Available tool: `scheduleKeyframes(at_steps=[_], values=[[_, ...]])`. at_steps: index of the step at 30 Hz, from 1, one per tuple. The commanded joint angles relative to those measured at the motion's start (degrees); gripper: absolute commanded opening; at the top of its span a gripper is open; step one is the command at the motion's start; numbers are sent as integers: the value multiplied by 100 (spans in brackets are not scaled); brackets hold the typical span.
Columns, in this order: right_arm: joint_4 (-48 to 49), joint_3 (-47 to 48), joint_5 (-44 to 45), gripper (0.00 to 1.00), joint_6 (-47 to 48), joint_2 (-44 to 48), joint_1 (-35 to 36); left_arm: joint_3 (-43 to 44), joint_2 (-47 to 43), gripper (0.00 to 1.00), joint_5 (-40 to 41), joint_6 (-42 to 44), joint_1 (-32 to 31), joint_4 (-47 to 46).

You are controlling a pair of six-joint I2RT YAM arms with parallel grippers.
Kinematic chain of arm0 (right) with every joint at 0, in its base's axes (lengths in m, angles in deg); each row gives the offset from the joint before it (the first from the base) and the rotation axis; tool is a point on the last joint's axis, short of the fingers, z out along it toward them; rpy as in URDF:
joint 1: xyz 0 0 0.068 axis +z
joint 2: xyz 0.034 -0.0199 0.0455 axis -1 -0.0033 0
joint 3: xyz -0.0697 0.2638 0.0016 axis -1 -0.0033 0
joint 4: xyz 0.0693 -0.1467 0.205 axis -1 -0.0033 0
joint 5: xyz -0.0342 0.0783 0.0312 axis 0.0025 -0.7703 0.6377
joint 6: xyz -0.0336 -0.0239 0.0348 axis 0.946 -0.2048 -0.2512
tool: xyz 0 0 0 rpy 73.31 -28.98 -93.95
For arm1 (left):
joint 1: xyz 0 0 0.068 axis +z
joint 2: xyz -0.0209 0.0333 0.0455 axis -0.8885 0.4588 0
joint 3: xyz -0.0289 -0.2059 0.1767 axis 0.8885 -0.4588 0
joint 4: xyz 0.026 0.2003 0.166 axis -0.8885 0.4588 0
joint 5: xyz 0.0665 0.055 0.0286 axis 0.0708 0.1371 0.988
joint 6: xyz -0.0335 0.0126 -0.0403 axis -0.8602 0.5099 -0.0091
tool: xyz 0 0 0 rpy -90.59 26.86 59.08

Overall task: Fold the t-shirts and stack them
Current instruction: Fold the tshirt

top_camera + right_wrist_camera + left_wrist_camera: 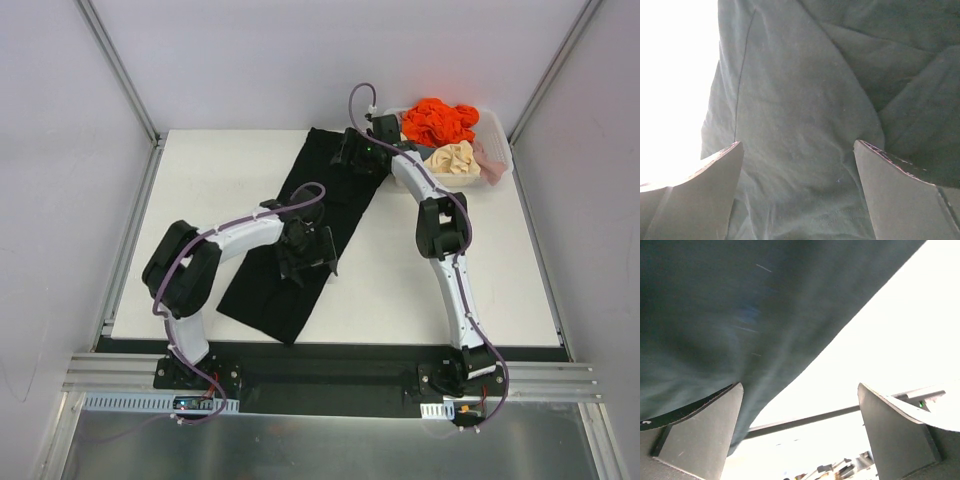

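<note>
The white table (480, 270) carries the black t-shirt (265, 295), a long diagonal strip. The basket (500, 165) (far right corner) holds the orange shirt (438, 120), cream shirt (455, 158) and pink shirt (490, 155). The left gripper (800, 390) and right gripper (797, 145) hang over the black cloth, jaws wide apart, empty.

Black t-shirt (265, 300) lies flat, diagonal; orange t-shirt (438, 120), cream t-shirt (455, 158), pink t-shirt (490, 158) bunched far right.

Left claw (799, 387) and right claw (797, 145) both gape wide.
</note>
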Motion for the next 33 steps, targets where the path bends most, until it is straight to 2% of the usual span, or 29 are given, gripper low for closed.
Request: scheduleKeyframes(at_steps=[1, 6, 11, 15, 20, 23, 26, 30, 33], values=[[785, 248, 212, 97, -120, -156, -182, 454, 426, 99, -256, -277, -483, 0], [804, 336, 274, 97, 653, 177, -25, 929, 892, 99, -379, -243, -695, -18], [875, -6, 20, 97, 969, 1098, 116, 913, 656, 99, -142, -120, -747, -18], [787, -611, -262, 97, 1171, 1872, 230, 684, 69, 99, -27, 100, -756, -18], [603, -1658, 27, 97, 1603, 2935, 642, -8, -793, 99, 507, 670, -747, 17], [409, -2474, 45, 97, 1130, 3472, 819, -702, -1976, 99, 999, 724, -721, 157], [576, -3500, -262, 97, 733, 4035, 1020, -1457, -2996, 99, 1475, 584, -415, 447], [392, -4505, -289, 97, 715, 4563, 1565, -2251, -4036, 99, 1467, 338, 788, 755], [408, -5147, -612, 97, 619, 4712, 2136, -2551, -4486, 99, 1834, 223, 1859, 887]])
